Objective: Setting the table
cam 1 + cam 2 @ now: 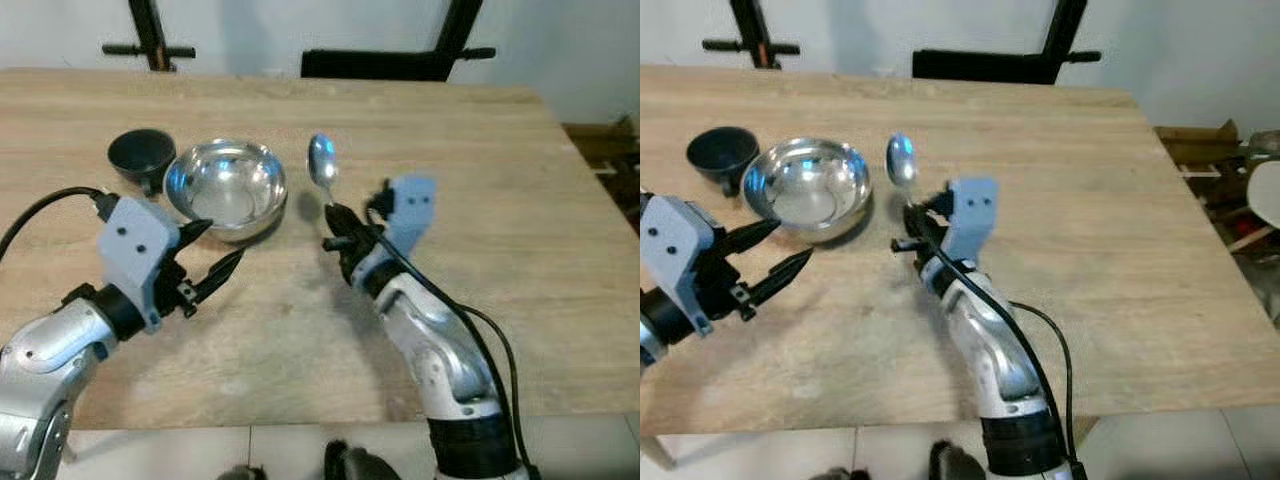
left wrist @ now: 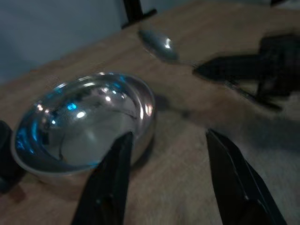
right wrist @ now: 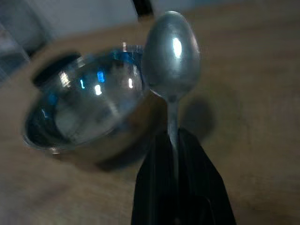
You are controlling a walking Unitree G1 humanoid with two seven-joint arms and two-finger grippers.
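A shiny steel bowl (image 1: 226,186) sits on the wooden table (image 1: 480,190), with a small dark cup (image 1: 141,156) just to its left. My right gripper (image 1: 337,226) is shut on the handle of a metal spoon (image 1: 322,164), whose head points away from me, lifted beside the bowl's right rim. In the right wrist view the spoon (image 3: 171,51) stands up between the black fingers (image 3: 154,187) with the bowl (image 3: 84,108) behind it. My left gripper (image 1: 212,252) hovers open just in front of the bowl, nothing between its fingers (image 2: 110,183).
Black chair or stand legs (image 1: 400,60) stand behind the table's far edge. A wooden piece of furniture (image 1: 1200,150) lies on the floor to the right. The table's right half is bare wood.
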